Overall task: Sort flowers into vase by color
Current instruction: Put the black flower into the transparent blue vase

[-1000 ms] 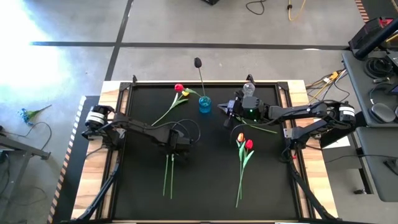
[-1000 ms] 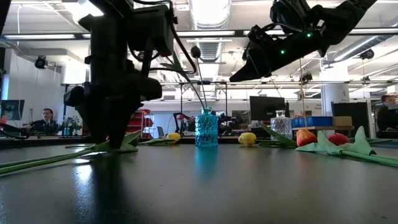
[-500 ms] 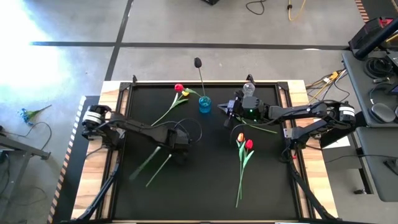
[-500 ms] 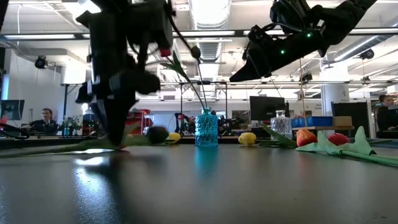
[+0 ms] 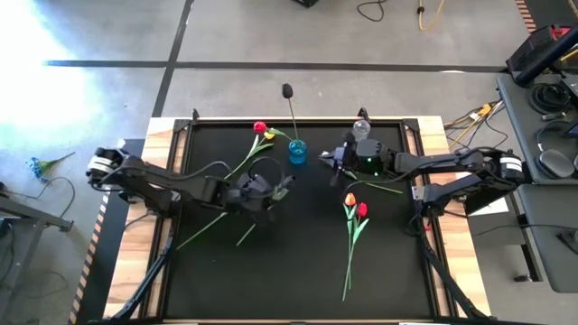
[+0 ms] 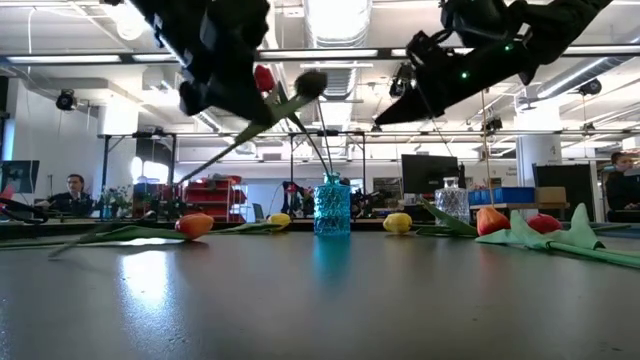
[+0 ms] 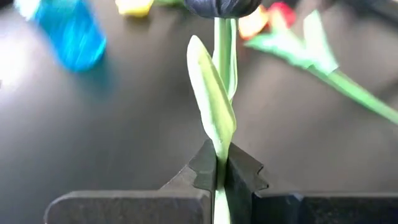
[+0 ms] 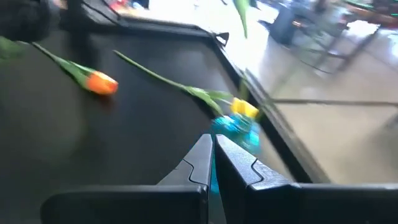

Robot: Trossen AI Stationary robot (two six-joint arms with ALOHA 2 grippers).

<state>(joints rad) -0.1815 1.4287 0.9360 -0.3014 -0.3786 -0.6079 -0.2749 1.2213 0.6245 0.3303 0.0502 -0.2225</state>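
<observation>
While lifted off the worktop (image 5: 298, 271), left gripper (image 7: 216, 177): fingers pinched on the green stem of a near-black tulip (image 6: 310, 83), held at a slant left of the blue vase (image 5: 297, 151).
Loose stem: one lies slanted on the worktop below the left gripper, an orange tulip's.
Blue vase: near the worktop's far edge, with one dark-headed flower (image 5: 287, 91) standing in it.
Red tulip (image 5: 260, 128) and yellow tulip (image 5: 269, 134): lying just left of the vase.
Right gripper (image 8: 212, 163): raised just right of the vase, fingers pressed together.
Clear vase (image 5: 361, 129): behind the right gripper.
Orange-and-red pair (image 5: 355, 207): lying right of centre.
</observation>
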